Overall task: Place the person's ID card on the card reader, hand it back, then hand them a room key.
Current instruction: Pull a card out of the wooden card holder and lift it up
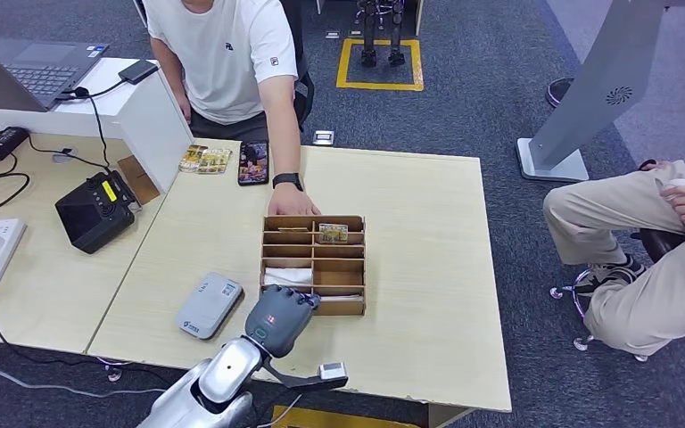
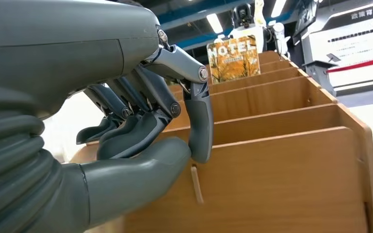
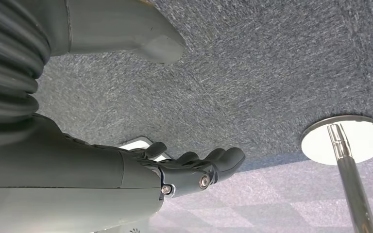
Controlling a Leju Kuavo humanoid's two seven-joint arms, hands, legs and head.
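Your left robot hand (image 1: pixel 282 318) hovers with empty, curled fingers (image 2: pixel 198 121) at the wooden key box (image 1: pixel 313 252) beside the card reader (image 1: pixel 209 306), a hotel key card (image 1: pixel 333 233) upright in its far compartment, while your right robot hand (image 3: pixel 189 170) hangs open over carpet.

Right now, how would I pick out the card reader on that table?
On the light wooden table, look beside the divided wooden box, on the side toward the black terminal. The card reader lies flat there: a rounded grey-white slab, the table's only pale device.

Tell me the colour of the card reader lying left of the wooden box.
The card reader is light grey, clearest in the head view.
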